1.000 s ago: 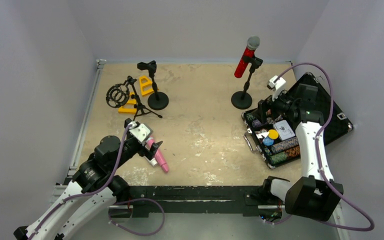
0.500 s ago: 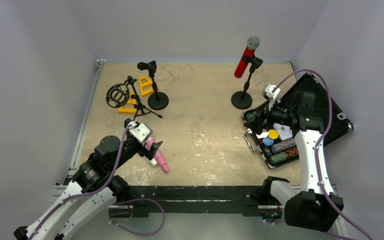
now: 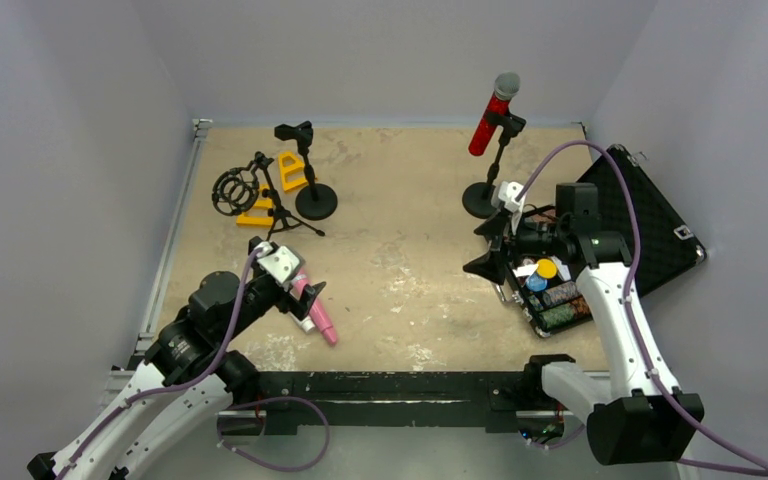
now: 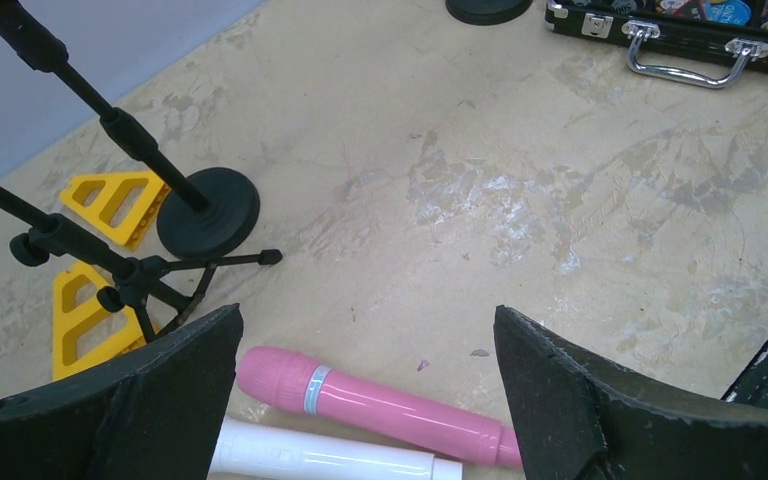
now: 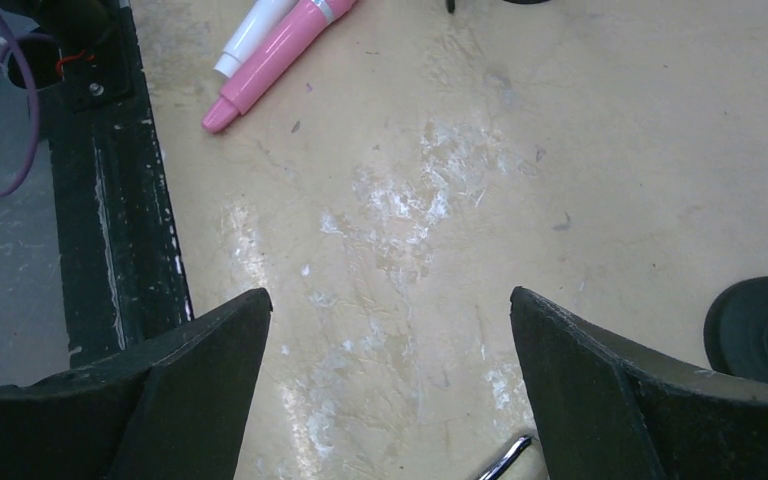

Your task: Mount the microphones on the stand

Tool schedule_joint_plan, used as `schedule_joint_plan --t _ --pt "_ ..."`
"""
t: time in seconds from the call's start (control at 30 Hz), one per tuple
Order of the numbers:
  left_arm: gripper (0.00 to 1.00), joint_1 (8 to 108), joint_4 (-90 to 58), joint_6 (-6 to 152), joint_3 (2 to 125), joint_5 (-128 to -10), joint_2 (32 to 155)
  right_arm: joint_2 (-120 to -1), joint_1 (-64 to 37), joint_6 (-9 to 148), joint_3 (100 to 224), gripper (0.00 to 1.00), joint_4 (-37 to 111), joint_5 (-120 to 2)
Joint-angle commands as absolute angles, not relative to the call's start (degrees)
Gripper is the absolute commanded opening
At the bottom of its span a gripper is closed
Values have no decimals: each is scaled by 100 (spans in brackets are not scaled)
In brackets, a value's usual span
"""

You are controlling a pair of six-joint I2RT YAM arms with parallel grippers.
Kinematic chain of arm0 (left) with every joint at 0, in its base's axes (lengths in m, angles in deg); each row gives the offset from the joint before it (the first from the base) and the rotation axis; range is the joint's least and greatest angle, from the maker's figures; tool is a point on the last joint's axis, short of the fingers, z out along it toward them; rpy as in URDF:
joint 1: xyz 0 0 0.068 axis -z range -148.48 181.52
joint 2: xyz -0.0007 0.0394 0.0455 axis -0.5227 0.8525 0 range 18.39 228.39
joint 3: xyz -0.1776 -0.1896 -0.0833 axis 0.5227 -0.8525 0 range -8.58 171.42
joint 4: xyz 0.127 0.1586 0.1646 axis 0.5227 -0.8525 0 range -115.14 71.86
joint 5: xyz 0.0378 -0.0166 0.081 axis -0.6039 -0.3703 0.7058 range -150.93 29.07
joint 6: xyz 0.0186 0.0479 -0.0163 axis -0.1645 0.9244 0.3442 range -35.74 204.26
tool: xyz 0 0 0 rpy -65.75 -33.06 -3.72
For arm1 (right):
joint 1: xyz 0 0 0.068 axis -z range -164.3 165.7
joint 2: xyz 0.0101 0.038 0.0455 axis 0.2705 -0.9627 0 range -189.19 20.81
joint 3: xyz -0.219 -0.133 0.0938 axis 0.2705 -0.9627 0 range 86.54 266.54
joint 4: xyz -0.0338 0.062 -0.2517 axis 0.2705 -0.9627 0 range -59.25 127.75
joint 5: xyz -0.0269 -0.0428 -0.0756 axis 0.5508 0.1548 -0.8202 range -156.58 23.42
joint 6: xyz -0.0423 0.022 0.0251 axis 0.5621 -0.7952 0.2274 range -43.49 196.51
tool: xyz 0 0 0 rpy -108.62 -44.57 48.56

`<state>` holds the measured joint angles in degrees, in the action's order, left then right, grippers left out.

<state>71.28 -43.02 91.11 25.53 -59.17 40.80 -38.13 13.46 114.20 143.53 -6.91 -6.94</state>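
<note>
A glittery red microphone [image 3: 490, 122] with a silver mesh head sits clipped in a black round-base stand [image 3: 483, 199] at the back right. The pink microphone [image 3: 318, 314] lies on the table at the near left, also in the left wrist view [image 4: 380, 395] and the right wrist view [image 5: 280, 58]. The white microphone [image 4: 320, 458] lies beside it, touching it, and shows in the right wrist view [image 5: 255, 25]. My left gripper [image 3: 295, 290] is open over both [image 4: 365, 330]. My right gripper [image 3: 487, 247] is open and empty above bare table [image 5: 390, 310].
An empty round-base stand [image 3: 308, 170] and a tripod stand with a ring mount [image 3: 260, 195] stand at the back left beside yellow triangular pieces [image 3: 292, 170]. An open black case [image 3: 650, 215] with poker chips [image 3: 560, 292] lies at the right.
My right gripper has moved left from above the open case to above the table beside it. The left arm and the microphones have not moved.
</note>
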Motion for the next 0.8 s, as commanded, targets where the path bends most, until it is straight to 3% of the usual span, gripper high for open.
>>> schedule_joint_plan --t 0.0,0.27,0.77 --pt "99 7098 -3978 8807 2601 -5912 4013 -3614 1320 11558 14528 94 -641 -334" --pt "99 7098 -3980 7655 2787 -6066 3992 -3165 1363 11354 13783 98 164 -409" --pt "99 7098 -4573 5832 3406 -5521 4026 -3108 1930 11169 13611 99 391 -285"
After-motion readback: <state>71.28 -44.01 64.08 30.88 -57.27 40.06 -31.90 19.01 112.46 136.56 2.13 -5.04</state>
